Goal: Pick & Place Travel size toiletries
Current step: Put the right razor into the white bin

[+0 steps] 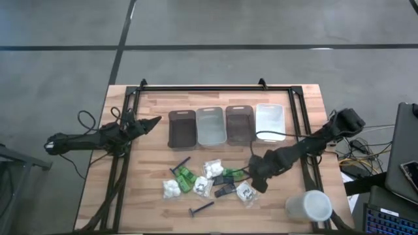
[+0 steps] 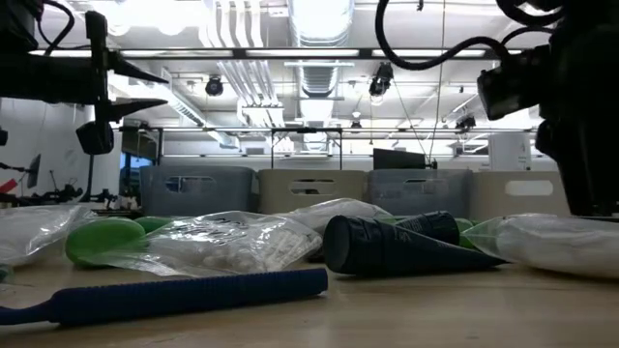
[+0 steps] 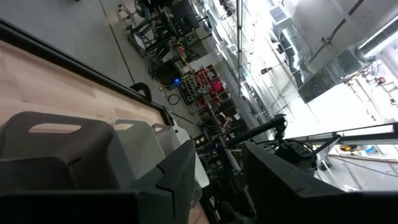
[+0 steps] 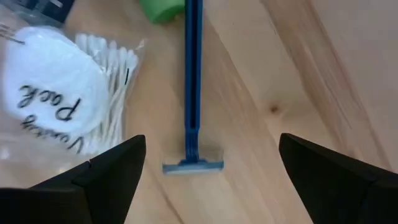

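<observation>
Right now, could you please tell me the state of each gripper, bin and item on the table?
Right gripper: open, over a blue razor.
Left gripper: partly open, empty, raised beside the bins.
Four bins: upright in a row; all empty.
White cup: standing upright.
Cotton packet: flat on the table.
Green bottles: lying in the pile.

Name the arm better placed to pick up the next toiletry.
Right. Its open claw hangs over the pile, straddling a blue razor; the left claw waits near the bins, away from the toiletries.
</observation>
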Robot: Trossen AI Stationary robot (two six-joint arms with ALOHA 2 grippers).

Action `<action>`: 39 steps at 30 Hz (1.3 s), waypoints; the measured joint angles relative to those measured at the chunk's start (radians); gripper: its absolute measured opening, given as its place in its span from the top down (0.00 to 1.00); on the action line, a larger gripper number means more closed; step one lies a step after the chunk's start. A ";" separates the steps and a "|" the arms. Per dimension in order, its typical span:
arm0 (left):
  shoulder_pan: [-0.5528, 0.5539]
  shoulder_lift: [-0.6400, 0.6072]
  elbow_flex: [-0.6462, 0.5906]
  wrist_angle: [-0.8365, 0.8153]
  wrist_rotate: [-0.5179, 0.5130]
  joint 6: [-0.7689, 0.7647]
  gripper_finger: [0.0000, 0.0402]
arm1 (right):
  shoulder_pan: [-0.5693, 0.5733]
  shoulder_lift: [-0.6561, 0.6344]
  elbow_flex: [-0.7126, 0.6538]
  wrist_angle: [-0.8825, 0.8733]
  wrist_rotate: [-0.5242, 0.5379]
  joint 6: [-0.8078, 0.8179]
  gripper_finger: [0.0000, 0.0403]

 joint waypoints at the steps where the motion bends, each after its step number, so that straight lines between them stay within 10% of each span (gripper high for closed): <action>1: 0.000 0.000 0.000 -0.002 0.000 0.000 0.66 | 0.001 0.023 0.012 0.003 0.010 -0.012 0.10; 10: 0.000 0.000 0.000 -0.005 0.000 0.000 0.66 | 0.000 0.223 0.105 -0.018 0.046 -0.062 0.16; 30: 0.000 0.000 0.000 -0.022 0.000 0.000 0.66 | 0.000 0.259 0.088 0.029 0.033 -0.060 0.73; 39: 0.000 0.000 0.000 -0.028 -0.006 0.000 0.66 | 0.001 0.256 0.086 0.055 0.033 0.178 0.95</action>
